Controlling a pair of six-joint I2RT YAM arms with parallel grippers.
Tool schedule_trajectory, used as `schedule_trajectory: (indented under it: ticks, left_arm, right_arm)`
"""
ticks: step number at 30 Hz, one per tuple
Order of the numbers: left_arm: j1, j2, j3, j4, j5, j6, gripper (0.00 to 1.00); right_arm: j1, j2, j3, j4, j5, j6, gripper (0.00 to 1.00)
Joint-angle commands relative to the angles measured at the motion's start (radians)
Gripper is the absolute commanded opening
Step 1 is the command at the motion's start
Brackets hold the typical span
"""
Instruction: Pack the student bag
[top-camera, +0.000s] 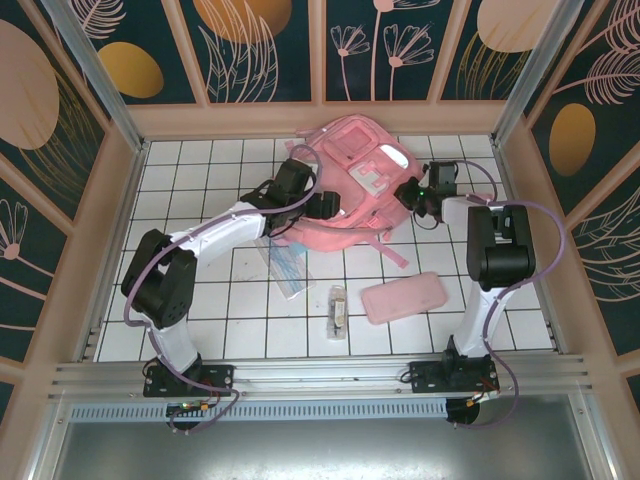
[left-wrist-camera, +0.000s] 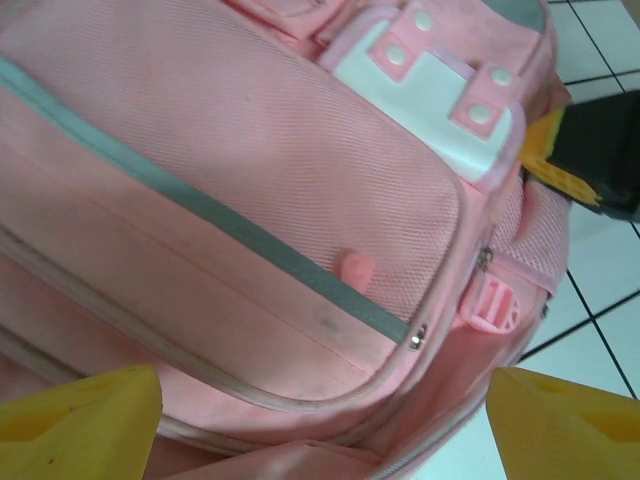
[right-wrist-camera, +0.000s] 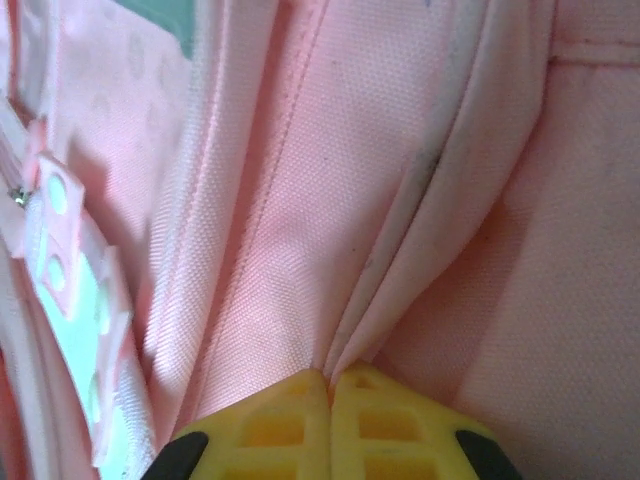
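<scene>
On the right edge of the student bag (top-camera: 350, 190), the right gripper (right-wrist-camera: 330, 385) pinches a fabric fold (right-wrist-camera: 385, 290), likely to steady it, while the left gripper (left-wrist-camera: 320, 405) hangs wide over its front pocket (left-wrist-camera: 250, 190).

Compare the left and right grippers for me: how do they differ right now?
The left gripper is open, jaws spread wide; the right gripper is shut, pinching a fold of the student bag. In the top view, the left gripper is at the bag's left side, facing its front; the right gripper is at its right side. Both are yellow-tipped and close to the bag.
</scene>
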Motion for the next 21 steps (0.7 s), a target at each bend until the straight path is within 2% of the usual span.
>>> schedule_trajectory:
  ticks: [1, 5, 9, 14, 21]
  left_arm:
    - [-0.026, 0.036, 0.047, -0.014, 0.036, 0.075, 0.84]
    - [-0.07, 0.094, 0.124, -0.058, 0.023, 0.121, 0.83]
    - [-0.1, 0.166, 0.211, -0.094, 0.03, 0.122, 0.7]
    - [-0.148, 0.263, 0.347, -0.17, 0.012, 0.148, 0.55]
    - [-0.17, 0.335, 0.437, -0.23, -0.044, 0.148, 0.54]
  right_arm:
    - [0.015, -0.039, -0.056, 0.066, -0.019, 0.055, 0.0]
    - [0.028, -0.175, -0.087, 0.093, -0.008, 0.109, 0.0]
    - [0.045, -0.281, -0.069, 0.042, 0.015, 0.115, 0.0]
    - [0.055, -0.315, -0.068, 0.03, -0.013, 0.141, 0.0]
    - [0.067, -0.338, -0.061, 0.04, -0.021, 0.16, 0.0]
